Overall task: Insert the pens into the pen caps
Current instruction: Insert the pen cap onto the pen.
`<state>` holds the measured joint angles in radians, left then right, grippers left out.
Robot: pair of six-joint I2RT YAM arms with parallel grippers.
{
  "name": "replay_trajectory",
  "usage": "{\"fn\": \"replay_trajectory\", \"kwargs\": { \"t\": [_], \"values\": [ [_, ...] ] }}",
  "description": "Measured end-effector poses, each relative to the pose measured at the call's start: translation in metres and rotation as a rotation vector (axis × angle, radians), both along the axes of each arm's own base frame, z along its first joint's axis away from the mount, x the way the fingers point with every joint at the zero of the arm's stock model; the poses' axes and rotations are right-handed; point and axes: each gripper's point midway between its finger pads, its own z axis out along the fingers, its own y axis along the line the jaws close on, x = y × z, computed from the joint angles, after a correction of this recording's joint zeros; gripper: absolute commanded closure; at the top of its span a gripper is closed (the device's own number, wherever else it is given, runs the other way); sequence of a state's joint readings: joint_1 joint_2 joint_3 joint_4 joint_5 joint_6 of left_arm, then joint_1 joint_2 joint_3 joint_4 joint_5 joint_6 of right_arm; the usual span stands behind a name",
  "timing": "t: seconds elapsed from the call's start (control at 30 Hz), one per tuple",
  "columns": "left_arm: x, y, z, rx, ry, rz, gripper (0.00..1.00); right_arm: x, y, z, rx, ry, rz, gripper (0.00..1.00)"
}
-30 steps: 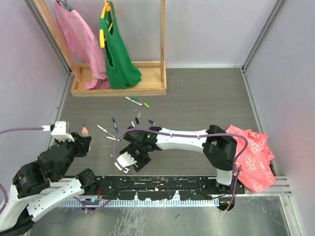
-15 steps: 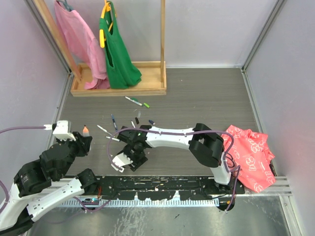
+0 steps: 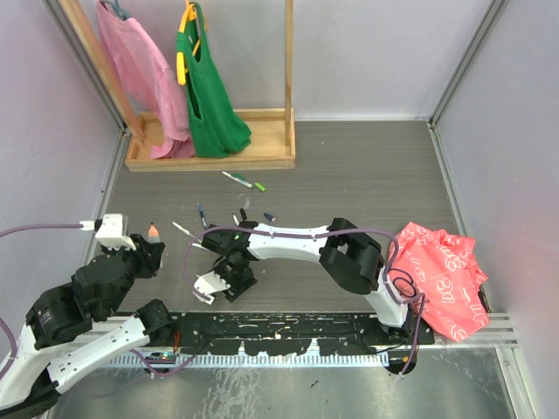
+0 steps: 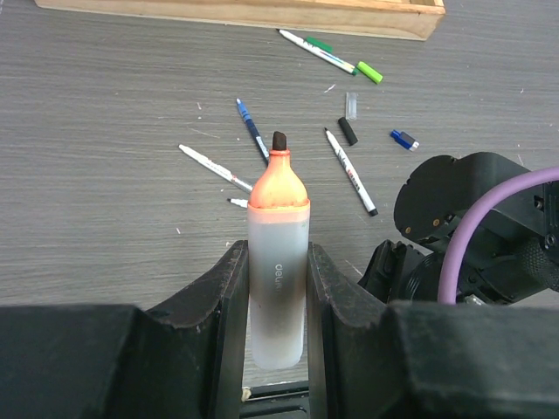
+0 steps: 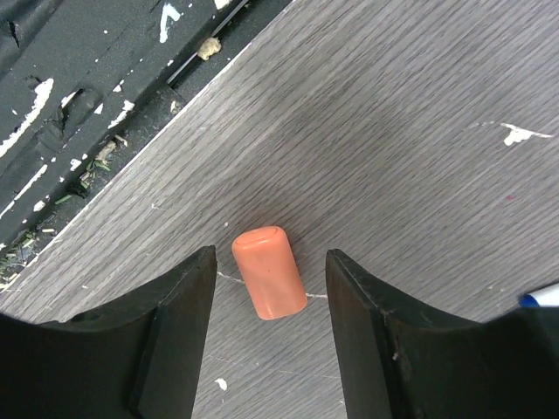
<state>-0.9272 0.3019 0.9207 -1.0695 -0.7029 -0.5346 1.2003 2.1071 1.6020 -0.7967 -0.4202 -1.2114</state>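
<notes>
Orange pen [image 4: 278,196] is standing tip-up in our left gripper [image 4: 278,255].
We are holding it tight, and our right gripper [image 5: 271,257] is hanging open around the orange cap [image 5: 269,275] lying on the grey surface [image 5: 419,105], touching neither finger.

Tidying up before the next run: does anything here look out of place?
A crumpled red cloth lies beside the right arm, unrelated to the job. Uncapped pens and loose caps lie scattered across the table.
</notes>
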Motion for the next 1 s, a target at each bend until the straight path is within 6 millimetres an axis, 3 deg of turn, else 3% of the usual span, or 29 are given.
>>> {"fn": "replay_trajectory", "kwargs": {
  "t": [0.57, 0.77, 0.9, 1.0],
  "values": [
    [0.0002, -0.0004, -0.0002, 0.000, 0.000, -0.001, 1.00, 0.0035, -0.0022, -0.0092, -0.042, -0.008, -0.004, 0.50],
    [0.0002, -0.0003, -0.0002, 0.000, 0.000, 0.000, 1.00, 0.0027, -0.0029, -0.0097, -0.050, -0.008, -0.002, 0.65],
    [0.0002, -0.0003, -0.0002, 0.000, 0.000, 0.000, 1.00, 0.0034, -0.0021, -0.0094, -0.051, -0.012, -0.003, 0.67],
    [0.0003, 0.0003, -0.0002, 0.000, -0.001, 0.003, 1.00, 0.0029, -0.0020, -0.0094, -0.051, -0.012, -0.001, 0.76]
  ]
}}
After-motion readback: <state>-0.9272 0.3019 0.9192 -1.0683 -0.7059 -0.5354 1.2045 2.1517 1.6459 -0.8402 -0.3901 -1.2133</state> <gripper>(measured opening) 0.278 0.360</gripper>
